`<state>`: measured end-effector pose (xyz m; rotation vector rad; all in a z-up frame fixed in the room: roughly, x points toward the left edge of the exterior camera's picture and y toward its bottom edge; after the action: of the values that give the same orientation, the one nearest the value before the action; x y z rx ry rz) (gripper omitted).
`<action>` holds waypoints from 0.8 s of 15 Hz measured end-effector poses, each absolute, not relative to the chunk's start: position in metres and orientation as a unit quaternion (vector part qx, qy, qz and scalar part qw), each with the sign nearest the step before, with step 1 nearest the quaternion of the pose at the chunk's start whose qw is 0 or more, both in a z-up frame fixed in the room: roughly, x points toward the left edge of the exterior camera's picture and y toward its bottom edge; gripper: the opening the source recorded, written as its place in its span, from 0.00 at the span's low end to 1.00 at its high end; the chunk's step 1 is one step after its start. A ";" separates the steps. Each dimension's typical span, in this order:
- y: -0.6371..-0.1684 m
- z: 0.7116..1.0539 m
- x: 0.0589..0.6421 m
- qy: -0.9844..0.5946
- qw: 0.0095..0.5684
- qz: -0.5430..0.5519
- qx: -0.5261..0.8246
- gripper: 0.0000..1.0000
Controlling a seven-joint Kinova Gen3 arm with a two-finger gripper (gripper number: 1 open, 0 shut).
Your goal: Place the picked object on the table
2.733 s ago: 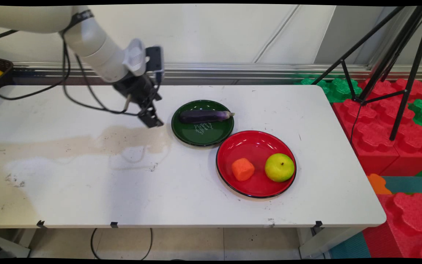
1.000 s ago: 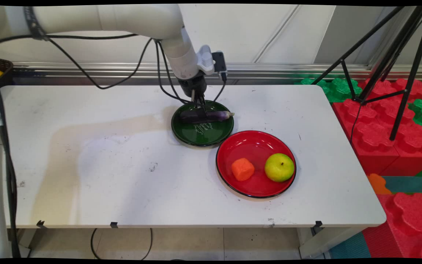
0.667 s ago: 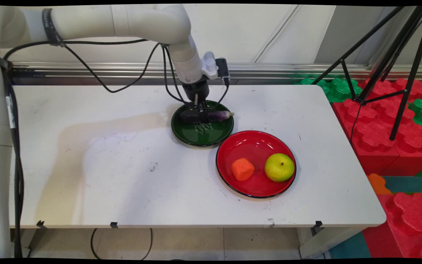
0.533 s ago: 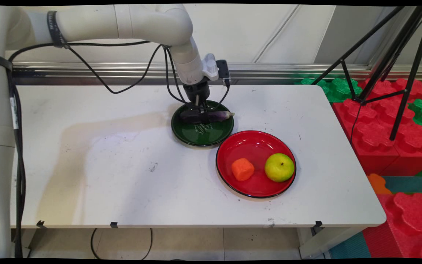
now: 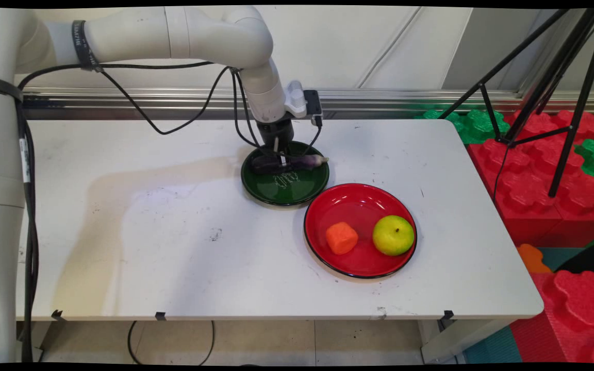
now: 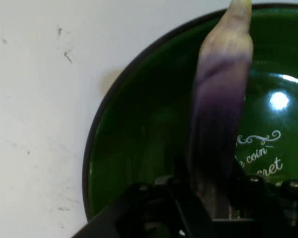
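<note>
White tabletop (image 5: 173, 247) fills most of the main view, scuffed and stained at its left half. Nearest the camera, at about four o'clock from the table's middle, sits a red plate (image 5: 364, 198) with a black rim. It carries an orange chunk (image 5: 342, 237) on its left side and a yellow-green apple (image 5: 393, 235) on its right, the two apart.

Farther back, at roughly eleven o'clock from the red plate and just beside it, lies a dark green plate (image 5: 286, 191) with pale lettering on its floor. An eggplant (image 5: 304, 162) lies across the back half of this plate, its long axis running left to right in the main view, the pale stem end pointing toward three o'clock, over the plate's right rim.

Down onto the eggplant's darker left part comes the gripper (image 5: 278, 161), pointing nearly straight down from the white arm. In the hand view its fingers (image 6: 181, 198) are clenched on the purple body, one on each side, pressed against the skin (image 6: 219, 99).

Behind the table runs a pale wall with a metal rail; a black tripod (image 5: 549, 87) stands at two o'clock over red and green foam blocks (image 5: 534, 170).
</note>
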<state>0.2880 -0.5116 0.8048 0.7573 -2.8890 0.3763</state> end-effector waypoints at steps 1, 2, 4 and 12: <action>-0.511 0.805 0.289 -0.958 0.064 0.125 0.249 0.00; -0.510 0.806 0.289 -0.959 0.063 0.126 0.246 0.00; -0.508 0.810 0.289 -0.961 0.061 0.128 0.238 0.00; -0.482 0.859 0.292 -0.967 0.057 0.155 0.194 0.00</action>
<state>0.2924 -0.4816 0.8589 0.5879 -2.9328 0.4709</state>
